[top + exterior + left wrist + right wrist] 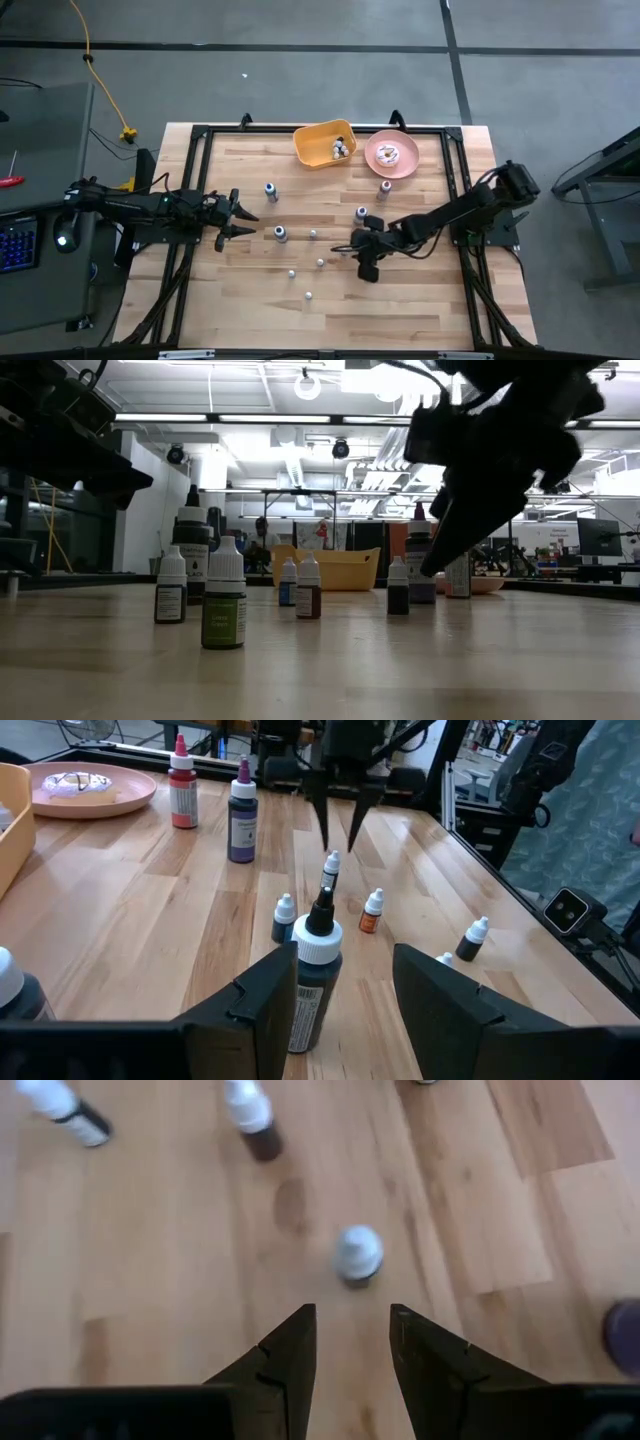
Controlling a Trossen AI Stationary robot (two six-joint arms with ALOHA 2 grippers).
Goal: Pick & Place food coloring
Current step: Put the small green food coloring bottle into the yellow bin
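The food coloring bottles stand upright, scattered over the wooden table [250,310]; a few more lie in the yellow bowl [322,143]. My right gripper [352,1320] is open and points down. It hovers just short of a small white-capped bottle [358,1253], over mid-table [350,245]. My left gripper [345,985] is open and level, at the table's left [243,215]. A taller dark bottle with a white collar [317,970] stands just ahead of its fingers. I see no touch.
A pink plate with a doughnut [392,153] sits at the far edge beside the yellow bowl. Larger bottles stand near it [386,187] [361,212]. Small bottles dot the middle [313,235] [320,262] [308,296]. A dark frame rims the table.
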